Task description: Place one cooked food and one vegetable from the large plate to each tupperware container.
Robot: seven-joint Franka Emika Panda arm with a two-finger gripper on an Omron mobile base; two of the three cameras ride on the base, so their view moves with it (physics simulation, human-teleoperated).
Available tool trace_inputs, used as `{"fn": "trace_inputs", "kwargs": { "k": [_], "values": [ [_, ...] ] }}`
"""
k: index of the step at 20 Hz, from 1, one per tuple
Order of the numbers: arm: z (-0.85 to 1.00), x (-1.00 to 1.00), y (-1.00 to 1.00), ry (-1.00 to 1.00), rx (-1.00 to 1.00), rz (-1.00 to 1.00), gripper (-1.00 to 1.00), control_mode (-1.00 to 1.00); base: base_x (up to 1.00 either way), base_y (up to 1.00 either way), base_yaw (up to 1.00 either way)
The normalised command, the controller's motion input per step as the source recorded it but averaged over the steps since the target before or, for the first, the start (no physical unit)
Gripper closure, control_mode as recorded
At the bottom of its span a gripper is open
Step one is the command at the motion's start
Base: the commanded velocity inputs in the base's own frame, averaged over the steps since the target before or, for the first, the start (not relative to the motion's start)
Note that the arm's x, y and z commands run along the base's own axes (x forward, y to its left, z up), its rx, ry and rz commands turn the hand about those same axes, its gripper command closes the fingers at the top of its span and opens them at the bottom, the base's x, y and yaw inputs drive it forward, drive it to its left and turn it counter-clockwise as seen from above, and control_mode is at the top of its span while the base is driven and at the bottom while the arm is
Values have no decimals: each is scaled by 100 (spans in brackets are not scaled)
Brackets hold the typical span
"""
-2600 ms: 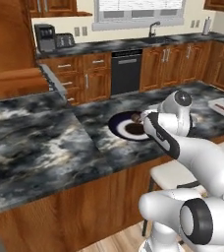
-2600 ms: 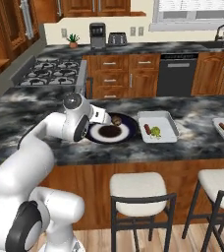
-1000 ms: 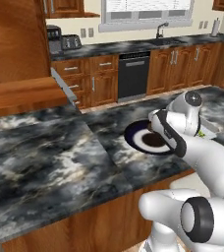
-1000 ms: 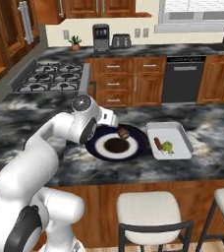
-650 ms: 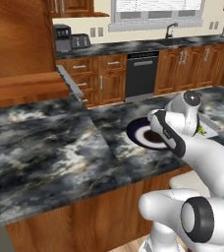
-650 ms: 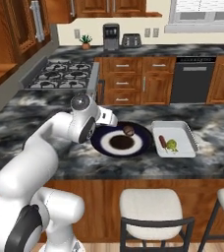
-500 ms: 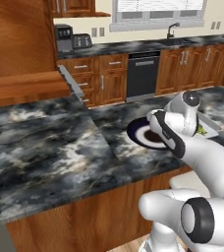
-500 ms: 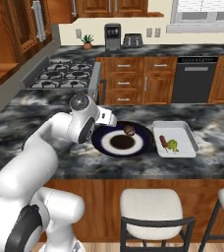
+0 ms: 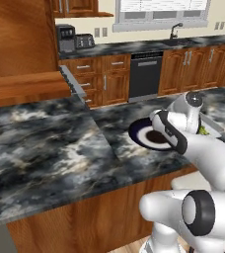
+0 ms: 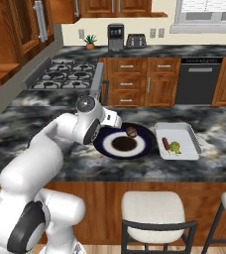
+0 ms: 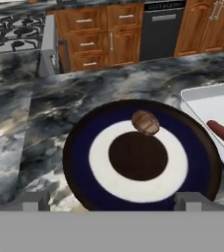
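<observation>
Plate (image 11: 79,147) lies under my spread, empty jaws, one brown lump (image 11: 145,122) on it; tupperware (image 10: 178,140) right holds sausage (image 10: 165,145) and greens (image 10: 175,147).

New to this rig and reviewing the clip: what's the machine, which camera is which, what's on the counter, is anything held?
It is a rendered kitchen. The machine is a white jointed arm on a base that can drive, ending in a two-fingered hand.

Two pictures come from cameras on the base, behind the arm to its left and right, looking forward and down over the dark marble counter. The third comes from a camera on the hand itself, looking along the fingers.

On the counter lies the large plate, navy rim, white ring, dark centre, with one brown rounded food item on it. Beside it sits a pale tupperware container holding a reddish sausage-like piece and a green vegetable.

The hand hovers over the plate's near edge, fingers open, holding nothing.
</observation>
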Motion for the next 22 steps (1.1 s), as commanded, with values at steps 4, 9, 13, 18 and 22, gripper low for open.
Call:
{"fn": "trace_inputs", "kwargs": {
  "k": [4, 9, 13, 18, 22],
  "values": [
    [-18, 67, -89, 13, 1, 0, -100, -100, 0, 0, 0],
    [-8, 69, -48, 12, 0, 1, -100, -100, 0, 0, 0],
    [-35, 61, -37, 26, 0, 3, -100, -100, 0, 0, 0],
    [-54, 57, -6, 25, 1, 10, -100, -100, 0, 0, 0],
    [-47, 43, 0, 9, 1, 11, -100, -100, 0, 0, 0]
  ]
}}
